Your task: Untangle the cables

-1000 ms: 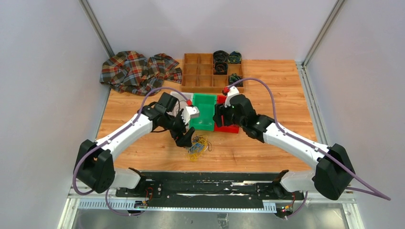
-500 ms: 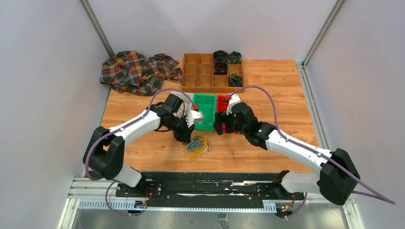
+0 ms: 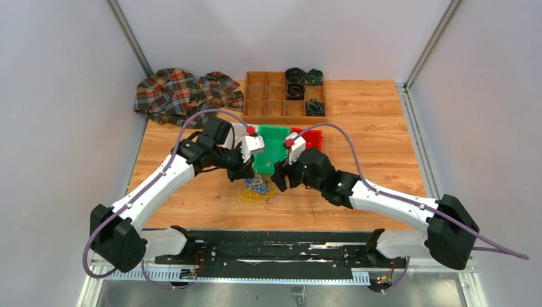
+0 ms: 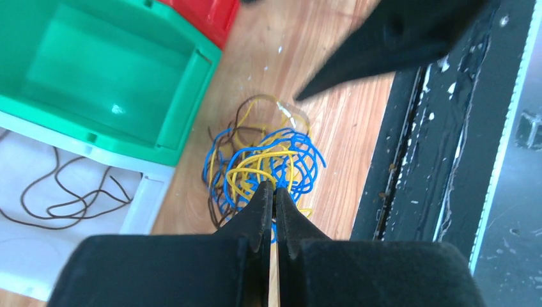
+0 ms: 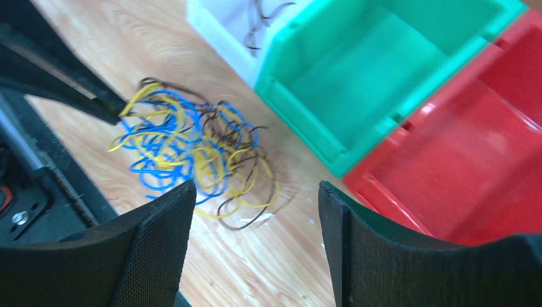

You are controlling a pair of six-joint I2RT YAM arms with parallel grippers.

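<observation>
The cables (image 3: 257,188) hang as a small clump of yellow, blue and dark brown loops from my left gripper, over the wooden table, just in front of the green bin (image 3: 275,130). My left gripper (image 3: 246,177) is at the clump's left edge. In the left wrist view its jaws (image 4: 275,190) are shut, and the tips pinch yellow and blue strands of the cables (image 4: 265,160). My right gripper (image 3: 279,180) hovers at the clump's right side. It stands open (image 5: 254,190), with bare table between its fingers and the cables (image 5: 185,150) just beyond its left finger.
A red bin (image 3: 313,136) adjoins the green bin on the right. On the left is a white bin (image 4: 144,208) holding one loose brown cord. A wooden compartment tray (image 3: 268,96) with dark coils (image 3: 295,80) and a plaid cloth (image 3: 185,96) lie at the back. A black rail (image 3: 275,240) runs along the near edge.
My left gripper has gone from open to shut at the clump's edge, and the clump has shifted slightly toward the bins. My right gripper has moved from the bins toward the clump.
</observation>
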